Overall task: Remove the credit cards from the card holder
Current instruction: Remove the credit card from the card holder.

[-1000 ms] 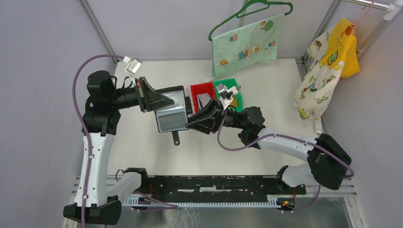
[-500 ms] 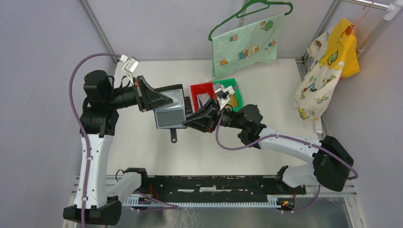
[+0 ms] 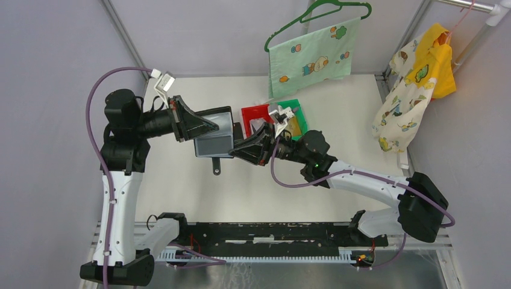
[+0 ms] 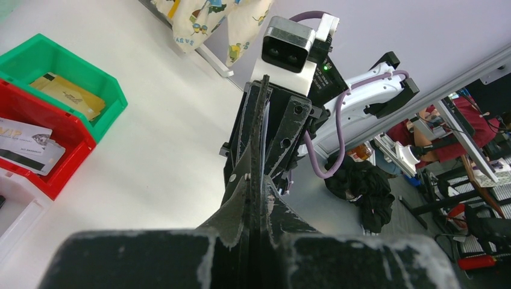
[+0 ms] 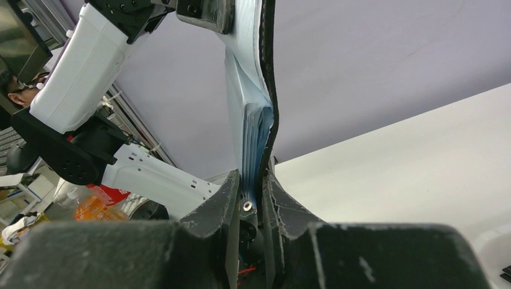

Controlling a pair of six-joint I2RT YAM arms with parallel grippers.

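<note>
Card holder [image 3: 216,144] gripped: L end effector [image 3: 212,127], R end effector [image 3: 236,145]; red bin [image 4: 66,174]: whitish cards [image 4: 27,141]; green bin [image 4: 107,111]: gold cards [image 4: 66,93].

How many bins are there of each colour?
Red bin: 1
Green bin: 1
Clear whitish bin: 1 (only a corner shows)
Total: 3
</note>
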